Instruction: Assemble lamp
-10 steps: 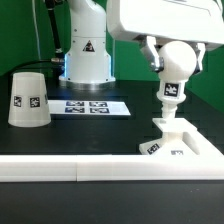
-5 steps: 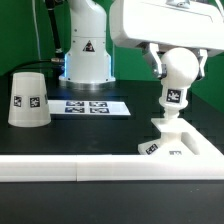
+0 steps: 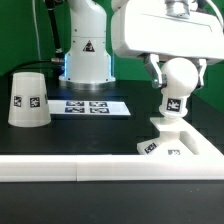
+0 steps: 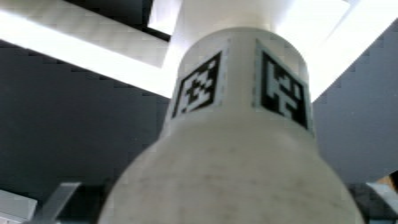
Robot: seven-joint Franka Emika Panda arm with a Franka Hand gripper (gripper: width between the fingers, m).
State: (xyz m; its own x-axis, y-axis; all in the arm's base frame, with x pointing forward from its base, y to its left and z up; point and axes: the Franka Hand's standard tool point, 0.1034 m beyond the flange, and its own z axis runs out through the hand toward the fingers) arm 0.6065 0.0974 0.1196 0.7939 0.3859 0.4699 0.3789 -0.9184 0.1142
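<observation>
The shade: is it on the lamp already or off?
Off. The shade stands alone on the table, wide end down, at the exterior view's left, apart from the bulb and the base.

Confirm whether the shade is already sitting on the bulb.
No: the shade stands on the table at the exterior view's left, well apart from the bulb held in the pincer.

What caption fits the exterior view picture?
Hand holds the bulb at the base; the shade stands beside the marker board.
</observation>
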